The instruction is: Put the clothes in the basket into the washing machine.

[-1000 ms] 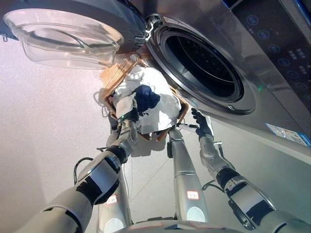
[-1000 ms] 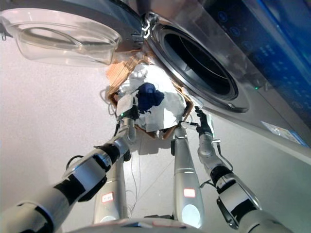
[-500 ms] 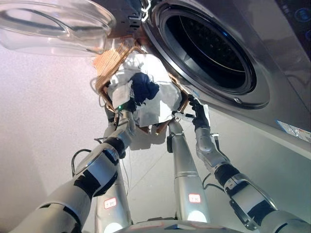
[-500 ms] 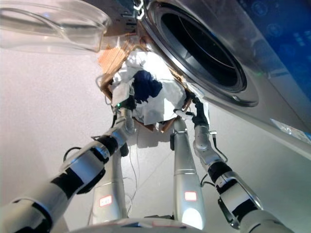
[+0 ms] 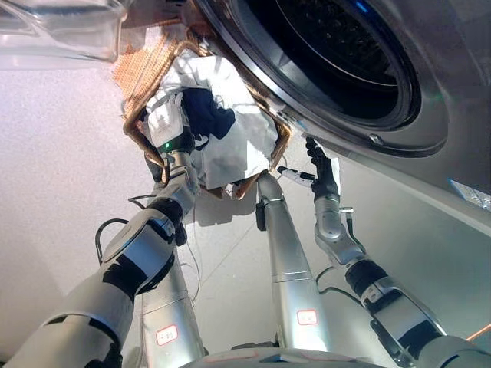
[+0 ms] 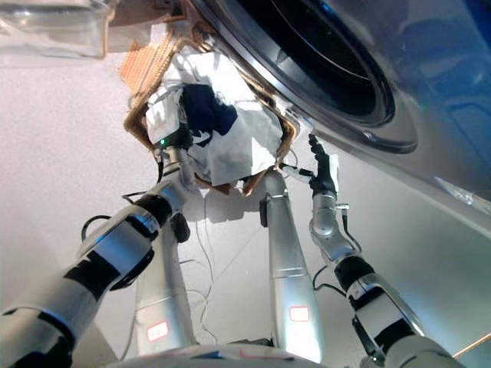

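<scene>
Beside the basket [image 5: 142, 84], the right hand [image 5: 322, 172] (fingers straight) has lifted clear.

The left hand [image 5: 180, 146] fingers are hidden in the basket's [image 5: 142, 73] clothes [image 5: 238, 146].

A wicker basket [image 5: 142, 73] heaped with white cloth [image 5: 238, 138] and a dark garment [image 5: 207, 115] sits below the open washing machine [image 5: 383, 107] drum.

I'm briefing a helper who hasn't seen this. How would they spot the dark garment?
Find the washing machine's round drum opening. Just below its rim sits a wicker basket heaped with white cloth. The dark garment is the single navy bundle on top, beside the left hand.
</scene>
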You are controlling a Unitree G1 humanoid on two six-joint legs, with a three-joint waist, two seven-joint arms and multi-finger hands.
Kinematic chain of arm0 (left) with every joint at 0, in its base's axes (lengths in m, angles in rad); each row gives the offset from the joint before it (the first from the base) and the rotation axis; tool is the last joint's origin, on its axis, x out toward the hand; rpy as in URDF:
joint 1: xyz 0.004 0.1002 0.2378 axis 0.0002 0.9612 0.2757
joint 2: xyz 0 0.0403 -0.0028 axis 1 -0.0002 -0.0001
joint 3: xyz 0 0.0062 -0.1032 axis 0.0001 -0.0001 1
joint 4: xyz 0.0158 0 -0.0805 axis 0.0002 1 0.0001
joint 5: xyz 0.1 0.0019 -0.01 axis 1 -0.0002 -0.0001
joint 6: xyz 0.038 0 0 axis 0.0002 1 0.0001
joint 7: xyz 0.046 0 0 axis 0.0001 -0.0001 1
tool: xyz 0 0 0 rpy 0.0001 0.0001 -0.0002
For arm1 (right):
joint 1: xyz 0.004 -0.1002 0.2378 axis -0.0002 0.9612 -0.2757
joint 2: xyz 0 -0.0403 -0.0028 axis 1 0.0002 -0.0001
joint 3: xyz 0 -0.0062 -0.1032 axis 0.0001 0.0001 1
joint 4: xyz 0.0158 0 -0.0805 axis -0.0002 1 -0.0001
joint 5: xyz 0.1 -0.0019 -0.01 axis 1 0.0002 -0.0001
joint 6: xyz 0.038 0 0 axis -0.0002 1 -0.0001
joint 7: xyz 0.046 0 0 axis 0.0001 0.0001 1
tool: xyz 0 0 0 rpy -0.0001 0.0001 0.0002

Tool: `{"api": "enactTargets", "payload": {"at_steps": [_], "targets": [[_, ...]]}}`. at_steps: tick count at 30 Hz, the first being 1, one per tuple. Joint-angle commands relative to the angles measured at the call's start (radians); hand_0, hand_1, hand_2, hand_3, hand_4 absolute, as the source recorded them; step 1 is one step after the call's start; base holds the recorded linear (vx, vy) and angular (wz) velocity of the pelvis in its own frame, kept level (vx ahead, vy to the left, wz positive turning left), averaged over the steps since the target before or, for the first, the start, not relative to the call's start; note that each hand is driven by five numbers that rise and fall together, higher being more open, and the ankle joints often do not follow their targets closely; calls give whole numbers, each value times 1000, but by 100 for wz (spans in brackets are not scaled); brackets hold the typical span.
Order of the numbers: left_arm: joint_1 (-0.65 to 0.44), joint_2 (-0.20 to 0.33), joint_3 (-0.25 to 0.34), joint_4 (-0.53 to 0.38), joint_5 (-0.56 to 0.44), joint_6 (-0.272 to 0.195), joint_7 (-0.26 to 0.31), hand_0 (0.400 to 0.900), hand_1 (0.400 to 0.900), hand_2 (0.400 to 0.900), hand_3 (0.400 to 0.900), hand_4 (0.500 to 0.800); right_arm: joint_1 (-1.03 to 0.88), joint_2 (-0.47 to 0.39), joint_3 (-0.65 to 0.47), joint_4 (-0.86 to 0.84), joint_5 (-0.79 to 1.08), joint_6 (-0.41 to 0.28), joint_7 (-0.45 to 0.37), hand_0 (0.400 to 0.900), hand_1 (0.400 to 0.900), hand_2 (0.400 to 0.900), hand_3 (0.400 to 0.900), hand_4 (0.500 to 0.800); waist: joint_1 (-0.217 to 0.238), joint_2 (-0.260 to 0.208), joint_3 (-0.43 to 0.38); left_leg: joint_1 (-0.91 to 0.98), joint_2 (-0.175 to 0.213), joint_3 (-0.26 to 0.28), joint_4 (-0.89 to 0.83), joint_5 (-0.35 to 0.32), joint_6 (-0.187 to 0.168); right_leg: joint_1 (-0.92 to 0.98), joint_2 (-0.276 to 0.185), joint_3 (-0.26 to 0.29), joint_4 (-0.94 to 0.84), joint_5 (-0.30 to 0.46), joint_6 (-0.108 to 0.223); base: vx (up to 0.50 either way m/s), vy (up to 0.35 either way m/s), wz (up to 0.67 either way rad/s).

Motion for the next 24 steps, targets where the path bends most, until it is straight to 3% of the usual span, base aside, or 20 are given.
{"api": "enactTargets", "payload": {"at_steps": [1, 4, 5, 6, 7, 8, 9, 11, 12, 24], "targets": [[-24, -27, 37, 20, 52, -1, 39, 900, 900, 900, 900, 800, 87, -43, 7, -128, -20, -61, -51, 900, 900, 900, 900, 800, -14, 4, -38, -98, 34, -106, 1, 63, -62, -56, 14, -28, -15, 98, 13, -35, 12, -3], [-47, -17, 26, 12, 62, -1, 23, 900, 900, 900, 900, 800, 91, -50, -7, -152, -18, -65, -47, 900, 900, 900, 900, 800, -17, 6, -42, -143, 30, -110, 16, 60, -58, -95, 17, -29, -3, 99, 14, -36, 9, -3], [-47, -17, 26, 12, 62, -1, 23, 841, 841, 841, 841, 765, 91, -50, -7, -152, -18, -65, -47, 900, 900, 900, 900, 800, -17, 6, -43, -143, 30, -110, 17, 60, -58, -96, 17, -29, -3, 99, 14, -30, 3, -5], [-54, -13, 20, 12, 64, 0, 16, 612, 612, 612, 612, 627, 89, -51, -11, -159, -17, -66, -48, 900, 900, 900, 900, 800, -19, 5, -44, -155, 28, -112, 21, 59, -57, -106, 19, -30, -1, 101, 15, -24, 17, -7], [-65, -11, 16, 15, 66, 3, 1, 588, 588, 588, 588, 613, 85, -50, -15, -165, -15, -67, -46, 900, 900, 900, 900, 800, -21, 5, -44, -169, 29, -111, 22, 58, -55, -120, 20, -28, 0, 102, 17, -24, 17, -7], [-65, -11, 16, 15, 66, 3, 1, 425, 425, 425, 425, 515, 85, -50, -15, -165, -15, -67, -46, 900, 900, 900, 900, 800, -21, 5, -44, -169, 29, -111, 22, 58, -55, -121, 20, -29, 0, 102, 17, -21, 12, -3], [-67, -10, 16, 16, 64, 2, -10, 400, 400, 400, 400, 500, 84, -49, -18, -168, -15, -67, -45, 900, 900, 900, 900, 800, -21, 4, -45, -177, 26, -110, 27, 58, -54, -129, 22, -27, 4, 102, 17, -15, 2, -3], [-73, -11, 17, 18, 61, -2, -22, 400, 400, 400, 400, 500, 82, -49, -23, -173, -16, -69, -44, 900, 900, 900, 900, 800, -24, 3, -48, -186, 25, -110, 30, 56, -51, -139, 24, -28, 5, 103, 17, 30, 4, -4], [-73, -12, 16, 18, 61, -2, -26, 400, 400, 400, 400, 500, 84, -50, -23, -176, -18, -69, -43, 900, 900, 900, 900, 800, -26, 5, -53, -180, 25, -109, 45, 21, -54, -135, 27, -30, 19, 73, 16, 79, 12, -4], [-39, -37, 18, 11, 27, -34, -62, 400, 400, 400, 400, 500, 70, -41, -24, -136, -8, -70, -34, 900, 900, 900, 900, 800, -33, 17, -90, -151, 28, -96, 28, 25, -53, -110, 23, -37, 3, 77, 12, 10, 17, 0]]}}
